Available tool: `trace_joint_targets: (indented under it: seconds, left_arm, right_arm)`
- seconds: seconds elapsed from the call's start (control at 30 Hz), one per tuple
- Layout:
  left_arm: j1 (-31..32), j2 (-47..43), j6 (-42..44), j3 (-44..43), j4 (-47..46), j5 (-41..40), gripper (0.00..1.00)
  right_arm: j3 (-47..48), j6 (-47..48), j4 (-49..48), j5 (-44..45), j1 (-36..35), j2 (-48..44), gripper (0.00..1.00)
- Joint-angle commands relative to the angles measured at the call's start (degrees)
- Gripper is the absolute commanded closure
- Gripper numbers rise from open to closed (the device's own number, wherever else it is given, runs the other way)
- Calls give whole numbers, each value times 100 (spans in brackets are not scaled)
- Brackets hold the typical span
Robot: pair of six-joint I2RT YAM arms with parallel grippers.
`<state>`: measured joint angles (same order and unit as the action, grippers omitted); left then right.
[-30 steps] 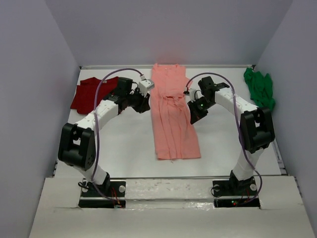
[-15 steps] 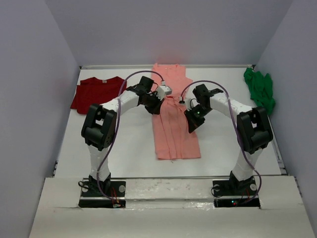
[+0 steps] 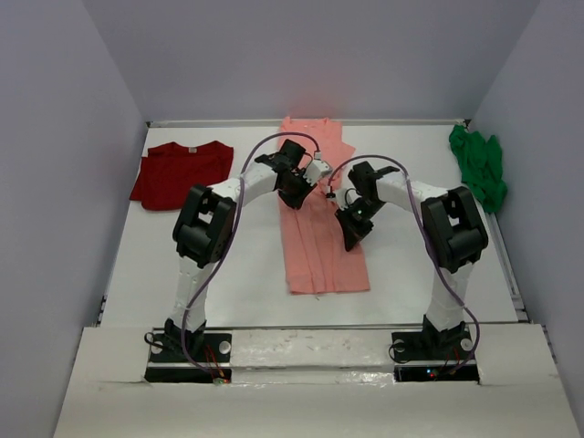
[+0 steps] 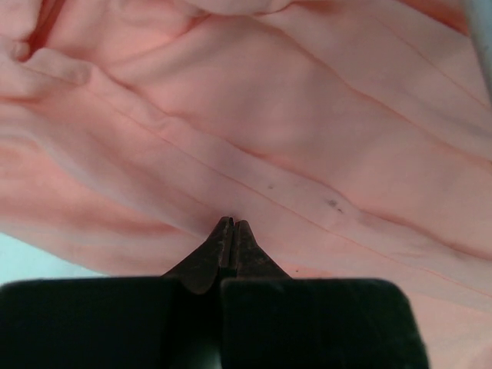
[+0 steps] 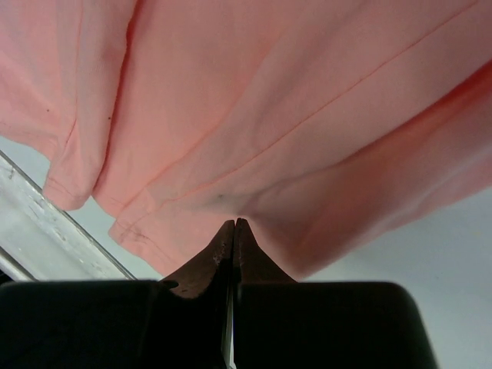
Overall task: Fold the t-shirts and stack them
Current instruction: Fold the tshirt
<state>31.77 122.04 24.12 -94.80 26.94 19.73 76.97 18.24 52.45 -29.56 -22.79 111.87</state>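
Left gripper (image 4: 231, 225) has its fingers pressed together, empty, over a crease of the salmon-pink t-shirt (image 3: 321, 255). Right gripper (image 5: 234, 224) is likewise shut and empty, over the shirt's right edge. Shirt lies lengthwise mid-bench (image 3: 228, 269), collar toward the far edge. Dark red t-shirt (image 3: 178, 173) lies flat near the far-left corner. Bright green t-shirt (image 3: 479, 164) is bunched by the right edge, near the far-right corner.

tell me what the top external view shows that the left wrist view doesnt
Only top external: the dark red shirt at far left, the green shirt bunched at far right, the right gripper, and the whole outline of the salmon-pink shirt. Only left wrist: the left gripper with tips shut at a crease, small dark specks on the cloth. Both: the salmon-pink shirt and the left gripper.
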Motion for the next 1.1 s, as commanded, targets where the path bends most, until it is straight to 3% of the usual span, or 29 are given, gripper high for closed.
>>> trace_joint_targets:
  seconds: [0.0,0.2,0.6,1.07]
  left_arm:
    - [-22,-93,-170,-337,101,-635,100]
    - [-153,293,-311,-705,153,-655,100]
    - [-338,1541,-355,-2304,768,-110,100]
    - [-760,1788,-399,-3009,620,-505,100]
  right_arm:
    - [371,13,-59,-49,-68,185,100]
    - [442,-13,-68,-67,-68,291,100]
    - [494,-84,-270,240,-121,545,100]
    - [1566,-171,-331,662,-121,1345,100]
